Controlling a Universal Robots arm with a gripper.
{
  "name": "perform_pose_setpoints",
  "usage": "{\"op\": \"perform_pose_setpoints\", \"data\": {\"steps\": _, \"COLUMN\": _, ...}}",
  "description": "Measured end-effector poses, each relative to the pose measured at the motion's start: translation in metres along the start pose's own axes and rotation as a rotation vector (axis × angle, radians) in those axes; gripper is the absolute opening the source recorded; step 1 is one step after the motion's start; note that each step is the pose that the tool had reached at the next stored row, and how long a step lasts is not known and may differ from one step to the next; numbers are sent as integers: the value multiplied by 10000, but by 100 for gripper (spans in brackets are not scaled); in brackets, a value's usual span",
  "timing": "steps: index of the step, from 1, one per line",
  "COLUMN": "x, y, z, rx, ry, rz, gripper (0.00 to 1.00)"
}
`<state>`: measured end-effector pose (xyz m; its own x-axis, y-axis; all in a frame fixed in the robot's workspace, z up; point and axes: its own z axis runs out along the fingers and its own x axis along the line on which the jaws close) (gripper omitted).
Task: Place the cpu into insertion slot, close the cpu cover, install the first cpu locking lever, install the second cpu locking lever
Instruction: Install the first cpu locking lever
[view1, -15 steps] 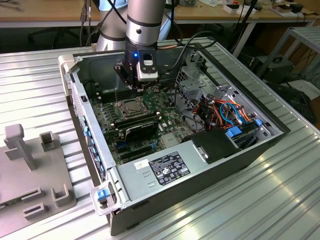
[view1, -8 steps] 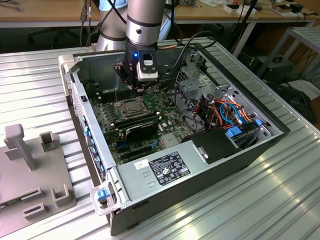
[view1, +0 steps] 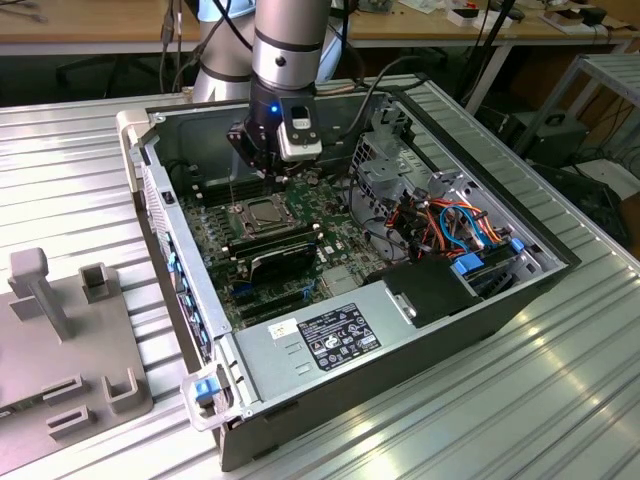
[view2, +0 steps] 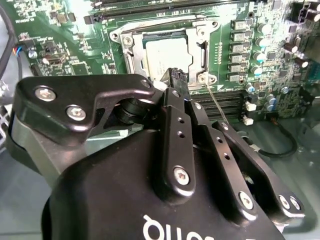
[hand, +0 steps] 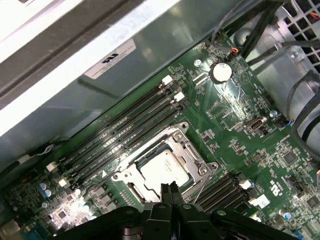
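Since the two fingers of the black metal gripper (view2: 176, 79) are pressed tip to tip with nothing seen between them, it counts as closed and empty. In both wrist views those tips hover at the near edge of the socket, close over it; whether they touch the metal cannot be told.

Just beside the tips, a thin bare steel lever rod (view2: 216, 104) starts at the socket's near corner. Its long axis slants back alongside the gripper body, away from the socket. It looks unlatched, as a judgement.

Directly ahead of the tips lies the silver-grey square frame of the cpu cover (view2: 201, 42), folded down flat. Through its window shows the pale metal top of the small square cpu (hand: 165, 172), seated level in the dark, metal-rimmed insertion slot (view1: 262, 213). So the chip is placed, the cover is down, and the levers remain.

Beyond the slot run long narrow black memory slots (hand: 125, 135), parallel to the socket's far edge.
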<state>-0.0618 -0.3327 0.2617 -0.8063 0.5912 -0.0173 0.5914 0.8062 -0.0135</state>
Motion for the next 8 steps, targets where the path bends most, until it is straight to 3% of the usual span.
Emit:
{"op": "perform_pose_setpoints", "data": {"steps": 3, "x": 4, "y": -1, "z": -70, "rx": -1, "ry": -2, "rz": -71, "gripper": 11}}
{"op": "perform_pose_setpoints", "data": {"steps": 6, "x": 24, "y": -15, "z": -70, "rx": -13, "ry": 1, "rz": -234, "gripper": 11}}
{"op": "perform_pose_setpoints", "data": {"steps": 8, "x": 72, "y": -49, "z": -63, "rx": -120, "ry": 76, "rz": -360, "gripper": 11}}
